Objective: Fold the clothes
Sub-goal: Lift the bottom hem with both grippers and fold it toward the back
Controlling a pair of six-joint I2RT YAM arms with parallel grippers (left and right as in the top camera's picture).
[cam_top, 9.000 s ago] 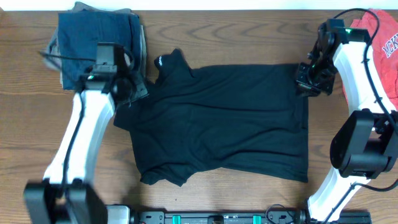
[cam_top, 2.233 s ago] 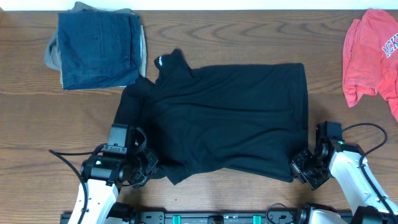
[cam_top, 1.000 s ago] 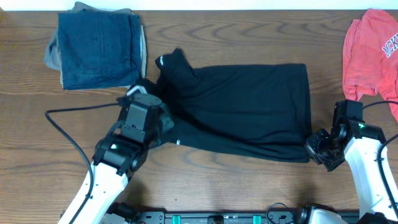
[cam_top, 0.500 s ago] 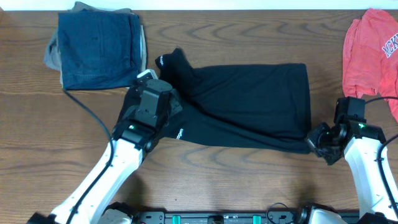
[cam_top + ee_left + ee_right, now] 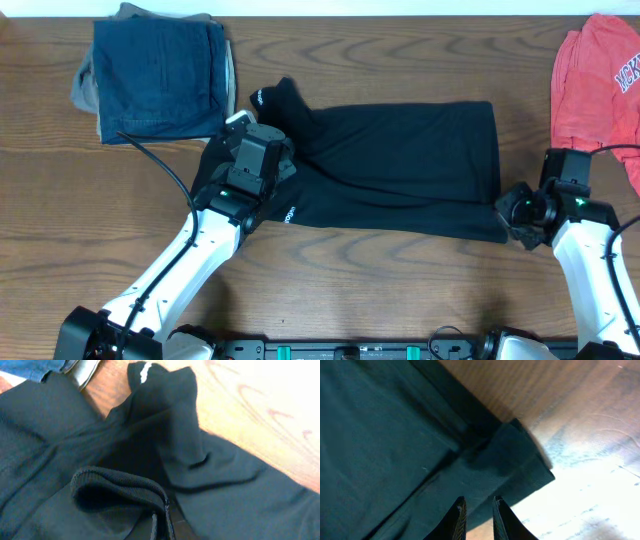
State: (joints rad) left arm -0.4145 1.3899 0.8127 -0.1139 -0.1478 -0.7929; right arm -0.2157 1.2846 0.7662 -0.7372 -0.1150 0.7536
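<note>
Since 2 seconds back, the clothes' (image 5: 400,160) near hem has travelled up over the body, leaving a narrower band mid-worktop (image 5: 380,290); left hand (image 5: 161,527) clamped on that hem to lay the fold, right hand (image 5: 476,512) slightly apart above the near-right corner, probably releasing.

Overhead camera looking straight down at whole desk (image 5: 330,290) from well above, far edge at top. Left wrist camera sitting close over black garment (image 5: 240,505) left end, facing desk's far-left corner, denim pile (image 5: 35,367) just showing. Right wrist camera hovering close over garment's near-right corner, desk wood beyond. All three sharing garment.
</note>
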